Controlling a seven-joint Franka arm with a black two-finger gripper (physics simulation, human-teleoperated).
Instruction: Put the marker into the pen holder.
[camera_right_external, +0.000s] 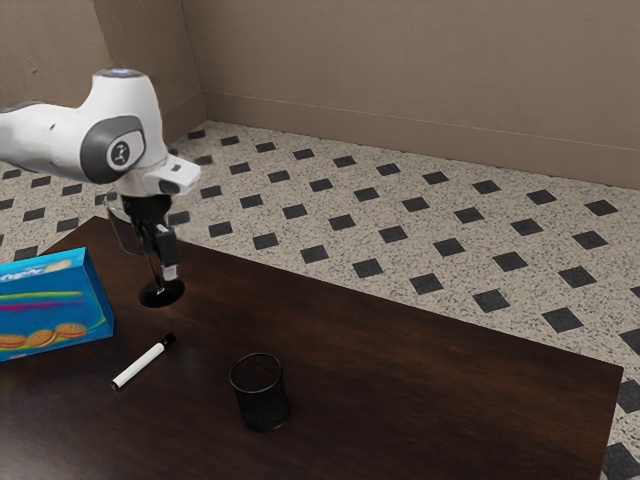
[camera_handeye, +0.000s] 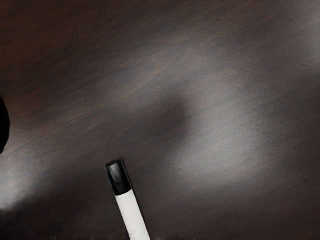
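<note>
- Fingers of the gripper (camera_right_external: 168, 270): can't tell if spread or closed. Marker isn't in its grasp.
- Marker (camera_right_external: 141, 365): flat on the table (camera_right_external: 400, 370), white barrel, black cap, between snack box (camera_right_external: 52, 305) and pen holder (camera_right_external: 263, 403). Outside the holder, apart from it.
- Risk, pickup: thin round barrel, likely rolls if nudged from one side; coming down too high would miss it, too low would hit wood.
- Risk, approach: gripper hangs right by a dark round base (camera_right_external: 162, 293) with a thin stem; a low sideways sweep could knock that over.
- Risk, insertion: marker needs tipping upright; gripped near one end it may swing, catch the rim and topple the holder, probably light.
- Risk, release: letting go off-centre drops it beside the holder.
- Containers: holder upright, open-topped, black; nothing pokes above the rim, interior too dark to call.
- Snack box: blue, biscuits printed on front, contents hidden.
</note>
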